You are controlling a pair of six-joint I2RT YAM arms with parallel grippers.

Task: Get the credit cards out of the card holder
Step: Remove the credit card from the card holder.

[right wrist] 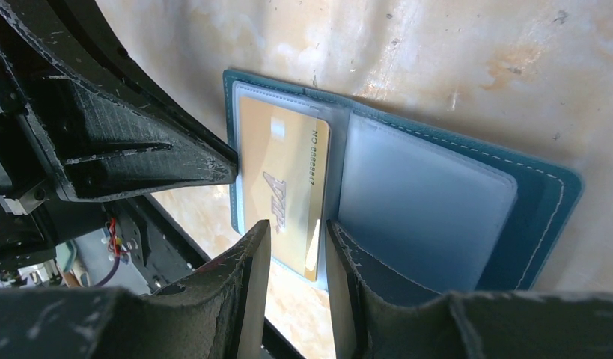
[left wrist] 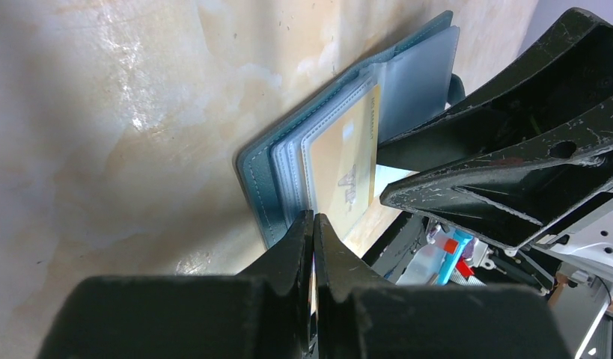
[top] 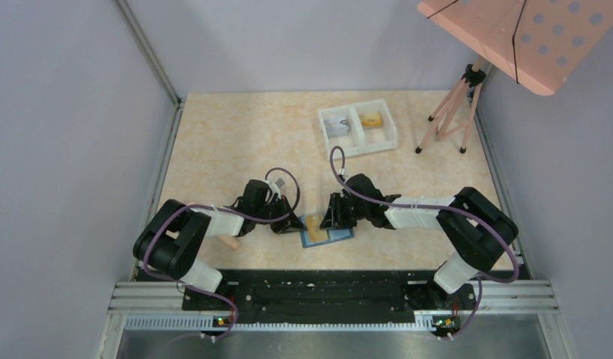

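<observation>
— Beige marbled tabletop (top: 236, 134), pale grey walls around. Ready to log the grippers?
— Ready. Left gripper (left wrist: 313, 218) first: fingers (left wrist: 288, 254) pressed together, tips set against the near edge of the card holder (left wrist: 257, 187). Pale sliver in the seam between them; cannot tell what, nor whether nipped.
— Right gripper (right wrist: 297, 224)?
— Parted a modest way, tips over the open card holder, straddling the near end of a gold credit card (right wrist: 281, 164). No clamping contact seen.
— Position of the card holder?
— Lying open and flat on the tabletop near the front edge, between the two grippers. Teal cover, white stitching, clear sleeves inside. Gold card tucked under the sleeve on one half; other half frosted, contents not discernible.
— Any writing?
— Slanted "VIP" in darker gold across the card face; "NO" plus a row of digits, mostly eights, along one long edge.
— Further out?
— White two-compartment tray (top: 361, 150) well apart toward the far right, with an orange-gold card (top: 371, 119) in one compartment and a greyish card (top: 337, 126) in the other. Print there too small to read. Pink tripod (top: 453, 112) just right of the tray, pink perforated board (top: 513, 34) overhead.
</observation>
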